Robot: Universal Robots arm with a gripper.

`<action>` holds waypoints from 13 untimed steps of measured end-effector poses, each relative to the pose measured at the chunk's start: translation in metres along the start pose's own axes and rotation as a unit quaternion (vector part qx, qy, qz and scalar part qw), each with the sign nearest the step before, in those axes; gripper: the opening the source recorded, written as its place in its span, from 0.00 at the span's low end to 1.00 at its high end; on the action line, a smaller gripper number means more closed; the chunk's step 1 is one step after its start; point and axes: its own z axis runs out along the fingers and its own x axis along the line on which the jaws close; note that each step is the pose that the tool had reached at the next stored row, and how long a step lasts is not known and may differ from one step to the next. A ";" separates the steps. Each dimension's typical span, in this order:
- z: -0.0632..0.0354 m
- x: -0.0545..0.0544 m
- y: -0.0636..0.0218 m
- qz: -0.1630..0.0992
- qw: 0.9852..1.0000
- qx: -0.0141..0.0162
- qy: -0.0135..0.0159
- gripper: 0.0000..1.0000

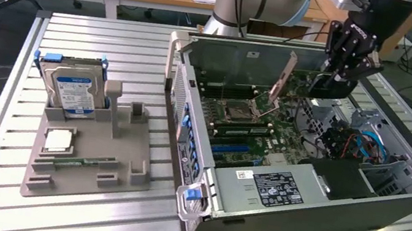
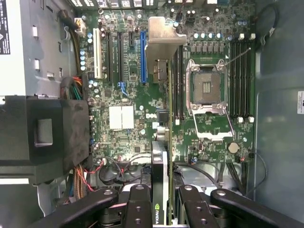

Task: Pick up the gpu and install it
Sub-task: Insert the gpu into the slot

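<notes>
Item: gpu [image 2: 159, 164], green card with black cooler and silver end bracket. Location: held on edge above the motherboard [image 2: 124, 90], inside the open computer case [image 1: 297, 220]. Hand [image 2: 164, 197]: partly closed, fingers clamped on both faces of the card. Also on worktop [image 1: 102, 37]: hard drive [image 1: 71, 91] upright in grey holder [image 1: 90, 165].

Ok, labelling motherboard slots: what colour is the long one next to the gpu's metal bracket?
The slot is blue; the wrist view shows it best.
</notes>
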 end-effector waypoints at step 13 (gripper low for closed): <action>0.0005 0.001 0.0208 0.002 1.000 0.000 0.000 0.27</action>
